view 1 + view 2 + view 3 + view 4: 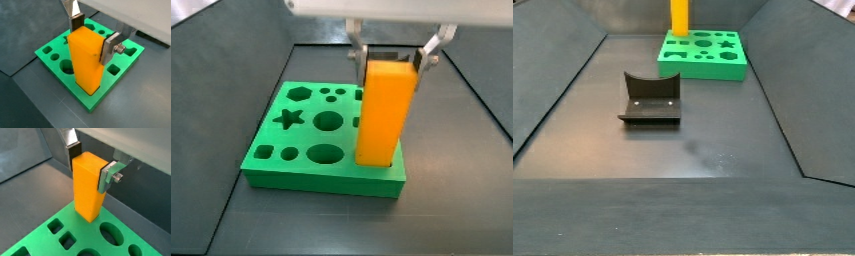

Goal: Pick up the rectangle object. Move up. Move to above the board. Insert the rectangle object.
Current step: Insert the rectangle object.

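Tool (93,36) grips rectangle object (88,60), its lower end in board's hole.

The gripper (93,36) clamps the upright rectangle object (88,61), its lower end seemingly in the board's hole.

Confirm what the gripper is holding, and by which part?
The gripper holds the orange rectangle object upright by its upper end, fingers on opposite sides, its lower end in the board's hole.
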